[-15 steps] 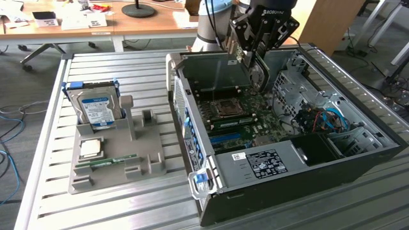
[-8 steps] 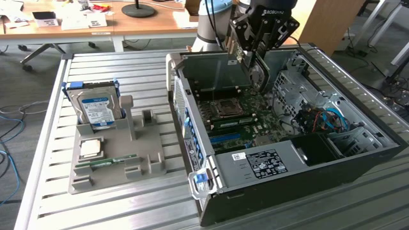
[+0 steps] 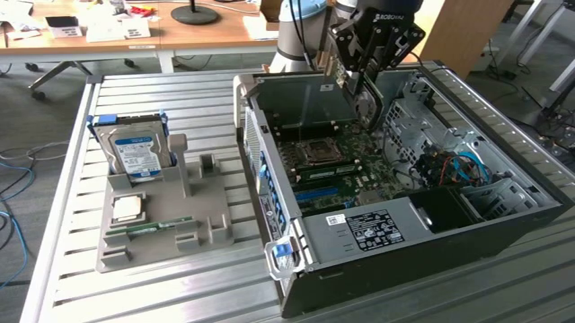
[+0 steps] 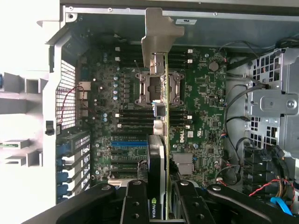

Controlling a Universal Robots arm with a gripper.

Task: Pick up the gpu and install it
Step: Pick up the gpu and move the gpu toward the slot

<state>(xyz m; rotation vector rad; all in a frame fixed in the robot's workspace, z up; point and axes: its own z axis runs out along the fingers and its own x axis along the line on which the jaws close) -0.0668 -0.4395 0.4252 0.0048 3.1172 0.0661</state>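
We see the gpu (image 3: 365,101) (image 4: 158,158) held up in the jaws in the upper middle of the exterior view. It hangs into the open side of the computer case (image 3: 404,282). In the wrist view we look along its thin edge. The black cooler face, with its green NVIDIA mark, sits between the jaws, and the silver bracket (image 4: 159,32) stands at the end farthest from them. The jaws are closed partway on the card, with one of the fingers (image 4: 135,203) against each face.

The card is lined up over the motherboard (image 3: 346,168) (image 4: 205,93), across the processor socket (image 3: 314,151) (image 4: 148,88). We cannot tell whether its lower end touches the board. A blue slot (image 4: 128,144) lies just beside the card.

The arm (image 3: 301,30) rises behind the case at the top of the exterior view. The case lies on its side on the slatted metal table (image 3: 134,296) and takes up the right half of that view. Its power supply (image 3: 368,229), with a white label, is at lower middle.

At the exterior view's left, well apart from the case, a grey holder (image 3: 211,229) rests on the table. A hard drive (image 3: 137,151) stands upright at its far end, a processor chip (image 3: 128,207) lies flat in front of that, and a green memory stick (image 3: 157,227) lies just beside the chip. Wooden desks (image 3: 198,33) cross the upper left of the frame.
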